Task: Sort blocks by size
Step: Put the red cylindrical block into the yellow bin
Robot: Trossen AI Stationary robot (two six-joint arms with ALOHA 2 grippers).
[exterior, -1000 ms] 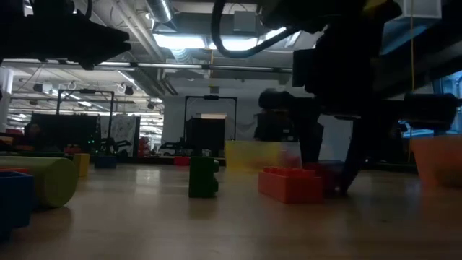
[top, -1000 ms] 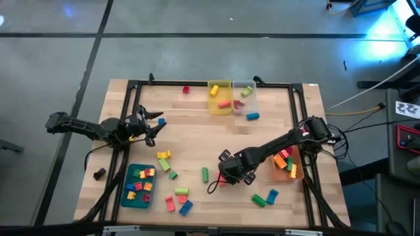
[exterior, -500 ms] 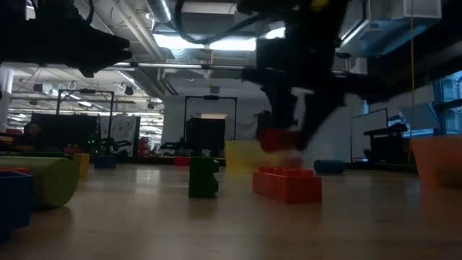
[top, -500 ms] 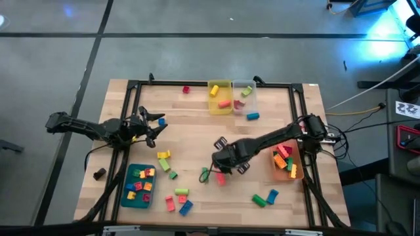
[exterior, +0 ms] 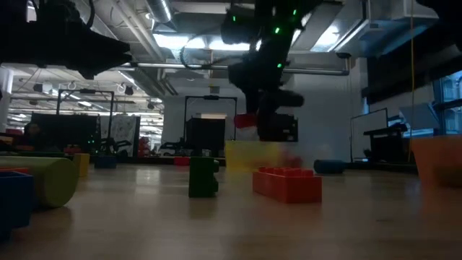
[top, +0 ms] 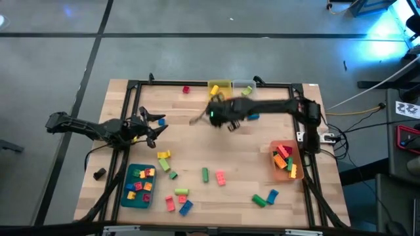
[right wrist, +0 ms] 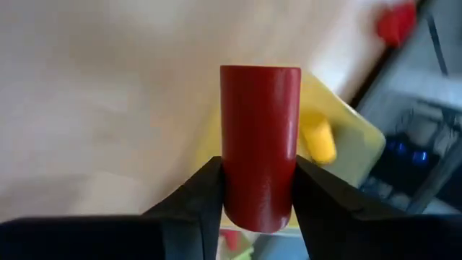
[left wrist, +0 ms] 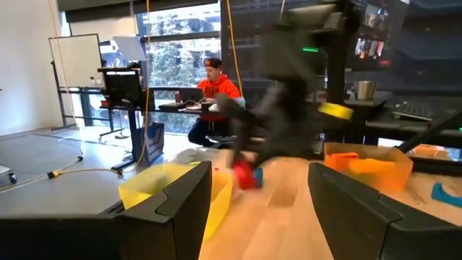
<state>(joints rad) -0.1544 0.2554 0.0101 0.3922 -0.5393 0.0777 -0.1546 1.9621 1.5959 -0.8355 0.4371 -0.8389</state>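
My right gripper hangs above the table's far middle, just in front of the yellow bin, shut on a round red block. The low view shows that block well above the tabletop. At the table's left side my left gripper stands open with nothing between its fingers. Loose blocks lie flat on the table, among them a red brick and a green one. My right gripper pinches the red block's near end between its two fingers, one on each round side. The fingers slant down from above. The block sticks out past the fingertips along their line and is lifted clear of the table.
A clear bin stands beside the yellow one. An orange bin with blocks is at the right, a teal tray with blocks at the near left. More blocks lie along the near edge. A seated person is beyond the table.
My right gripper has risen from the table's near middle and swung toward the far edge and the yellow bin, turning as it went and carrying the round red block up off the table. The red brick and the green block stayed on the table.
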